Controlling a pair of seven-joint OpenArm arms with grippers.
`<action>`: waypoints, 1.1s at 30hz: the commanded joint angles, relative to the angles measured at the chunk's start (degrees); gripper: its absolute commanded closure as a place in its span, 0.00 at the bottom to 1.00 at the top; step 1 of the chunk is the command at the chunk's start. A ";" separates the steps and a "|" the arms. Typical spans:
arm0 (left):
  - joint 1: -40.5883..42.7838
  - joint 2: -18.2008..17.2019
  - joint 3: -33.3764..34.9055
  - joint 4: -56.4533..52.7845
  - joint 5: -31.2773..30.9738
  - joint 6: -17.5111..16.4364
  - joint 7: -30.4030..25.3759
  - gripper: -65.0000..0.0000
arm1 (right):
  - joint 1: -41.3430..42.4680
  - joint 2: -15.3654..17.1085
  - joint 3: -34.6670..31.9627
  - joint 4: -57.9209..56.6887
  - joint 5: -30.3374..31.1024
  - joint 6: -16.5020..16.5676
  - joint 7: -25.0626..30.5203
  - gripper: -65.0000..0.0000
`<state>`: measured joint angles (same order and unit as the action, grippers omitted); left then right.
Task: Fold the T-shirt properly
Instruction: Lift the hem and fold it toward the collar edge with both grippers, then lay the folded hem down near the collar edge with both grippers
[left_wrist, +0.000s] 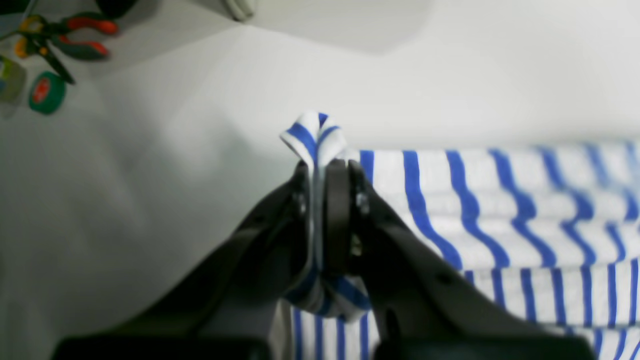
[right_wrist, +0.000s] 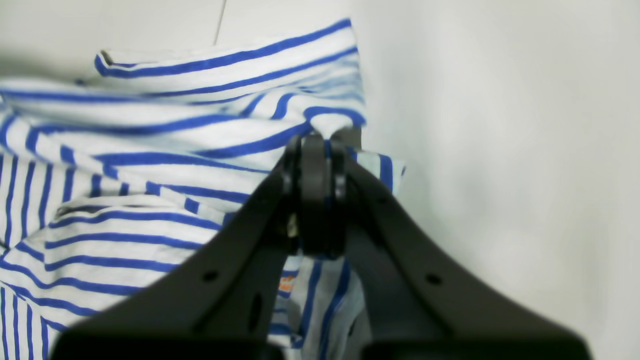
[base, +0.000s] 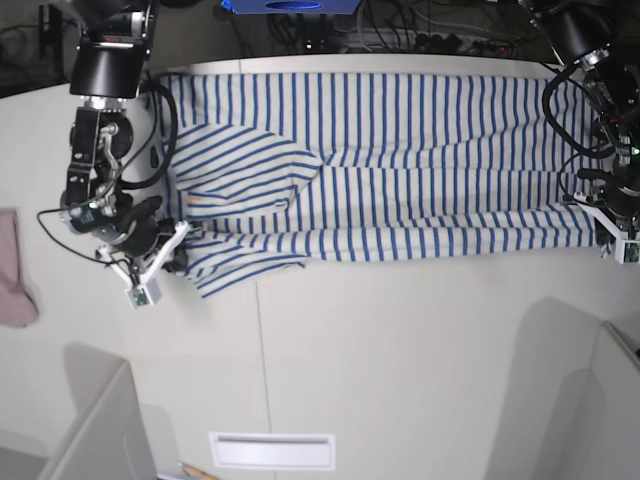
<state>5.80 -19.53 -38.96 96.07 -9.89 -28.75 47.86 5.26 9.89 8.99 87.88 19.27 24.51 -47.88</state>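
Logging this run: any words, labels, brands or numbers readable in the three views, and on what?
None can be read.
Orange mark on the T-shirt, below the right gripper: blurred, unreadable.
Red patch on the green tape roll in the left wrist view: out of focus, unreadable.
Left gripper, shut on the shirt: no marking visible.
Pinkish cloth: plain.

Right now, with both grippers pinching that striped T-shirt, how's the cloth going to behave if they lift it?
Probably floppy: the T-shirt already bunches into folds where the left gripper and the right gripper clamp it. The unheld middle would likely sag between them. It looks thin and light, and its loose folded sleeve may swing or unfold.
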 joint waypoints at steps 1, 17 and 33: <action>0.57 -1.09 -0.56 1.73 0.09 0.31 -0.69 1.00 | 0.77 0.53 0.28 2.01 0.65 0.06 0.98 1.00; 7.25 -0.82 -0.20 7.44 0.09 0.23 -0.69 1.00 | -5.39 -0.79 7.05 11.25 0.73 0.15 -8.87 1.00; 15.34 -0.82 -0.03 8.06 0.70 0.23 -0.78 1.00 | -15.85 -0.79 7.05 17.05 0.73 0.15 -8.87 1.00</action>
<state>21.30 -19.20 -38.54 103.11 -9.50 -28.95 47.90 -11.16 8.47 15.66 103.85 19.92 24.53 -57.67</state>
